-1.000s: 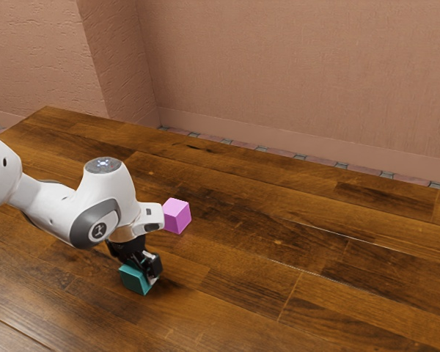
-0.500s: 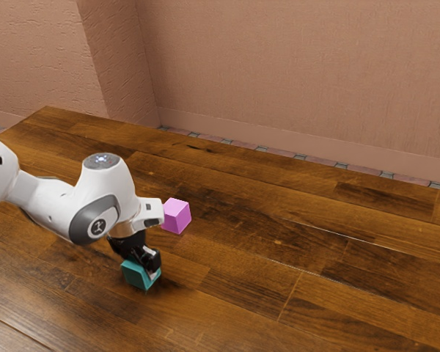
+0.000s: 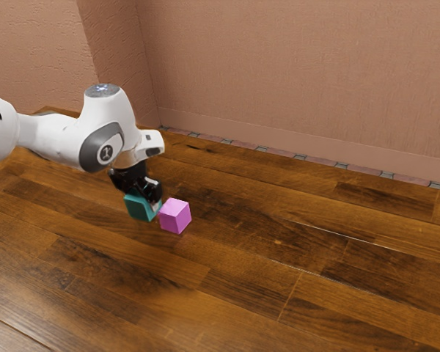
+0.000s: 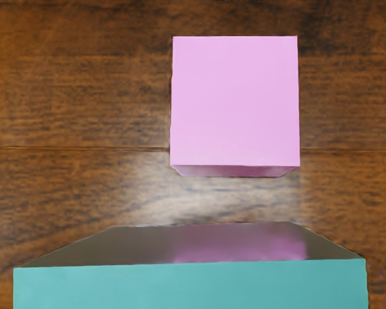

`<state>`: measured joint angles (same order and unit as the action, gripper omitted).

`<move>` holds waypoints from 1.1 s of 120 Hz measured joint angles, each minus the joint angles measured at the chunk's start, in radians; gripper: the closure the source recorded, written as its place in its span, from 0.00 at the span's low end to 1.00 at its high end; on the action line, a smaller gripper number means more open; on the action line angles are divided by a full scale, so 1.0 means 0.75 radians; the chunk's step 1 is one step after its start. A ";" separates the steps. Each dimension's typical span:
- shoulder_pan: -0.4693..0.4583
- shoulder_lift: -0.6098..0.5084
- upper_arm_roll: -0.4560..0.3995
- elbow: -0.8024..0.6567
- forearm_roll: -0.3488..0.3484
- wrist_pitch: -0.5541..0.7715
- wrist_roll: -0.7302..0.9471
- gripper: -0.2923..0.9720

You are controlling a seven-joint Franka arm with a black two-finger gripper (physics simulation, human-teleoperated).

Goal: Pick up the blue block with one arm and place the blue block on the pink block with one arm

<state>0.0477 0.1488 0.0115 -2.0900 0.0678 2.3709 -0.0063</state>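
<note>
Gripper (image 3: 141,199) is closed down to one cube's width, both black fingers pressing on opposite faces of the blue block (image 3: 137,209). It reads more teal than blue: matte, flat faces, sharp edges. The block hangs clear of the wood. In the wrist view the blue block (image 4: 190,286) sits right under my hand, showing a flat teal face plus a darker face with a pinkish sheen. Just past it is the pink block (image 4: 235,103), a matte cube with a square top and a thin strip of shaded side showing. There's a gap of bare wood between the two, so blue isn't over pink. In the exterior view the pink block (image 3: 175,215) rests on the wood just beside the held one, to the exterior view's right of it and lower. The white arm (image 3: 59,139) with grey joint caps comes in from the exterior view's left. Plank surface (image 3: 293,279) is dark glossy wood with strong grain and long seams. Behind it is a pale baseboard (image 3: 315,149), then a rough pink-brown plaster wall (image 3: 293,66).
</note>
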 joint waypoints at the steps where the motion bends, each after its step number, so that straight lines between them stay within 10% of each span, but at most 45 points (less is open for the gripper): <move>1: 0.005 0.009 0.003 0.013 0.000 -0.010 0.002 0.46; 132: 0.022 0.420 -0.023 0.589 -0.081 -0.380 0.247 0.46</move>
<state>0.0643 0.4636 -0.0059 -1.6479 0.0070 2.0857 0.1786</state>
